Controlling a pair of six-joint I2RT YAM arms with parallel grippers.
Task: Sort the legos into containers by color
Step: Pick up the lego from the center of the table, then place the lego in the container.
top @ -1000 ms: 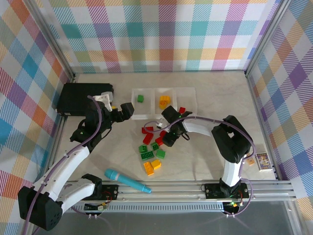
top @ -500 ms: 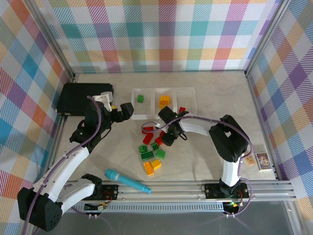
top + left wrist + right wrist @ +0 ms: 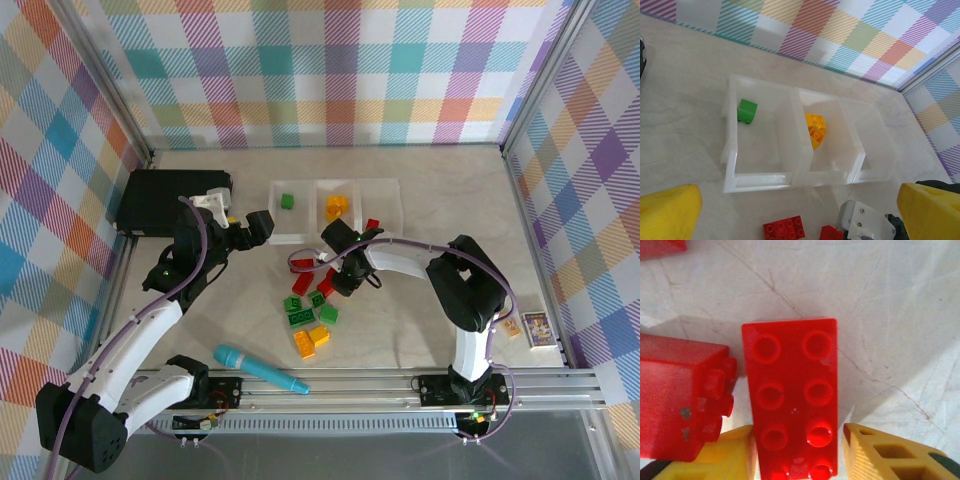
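Note:
In the right wrist view a red lego [image 3: 790,390], two studs wide, lies flat between my right gripper's [image 3: 800,452] yellow fingers. The left finger [image 3: 730,455] touches it; a sliver of table separates it from the right finger [image 3: 890,455]. A second red lego [image 3: 680,395] lies on its side just left. From above, that gripper [image 3: 335,275] sits over the red legos [image 3: 301,283], beside green [image 3: 300,317] and orange legos [image 3: 311,340]. The containers [image 3: 304,237] hold a green lego [image 3: 287,201], orange legos [image 3: 336,207] and a red one [image 3: 372,224]. My left gripper [image 3: 262,225] hovers open.
A black case [image 3: 165,200] lies at the back left. A teal object [image 3: 260,370] rests near the front rail. A small card [image 3: 537,327] sits at the right edge. Checked walls enclose the table on three sides.
My right gripper has stayed over the red legos and its fingers have narrowed around one of them. The left arm has stayed still.

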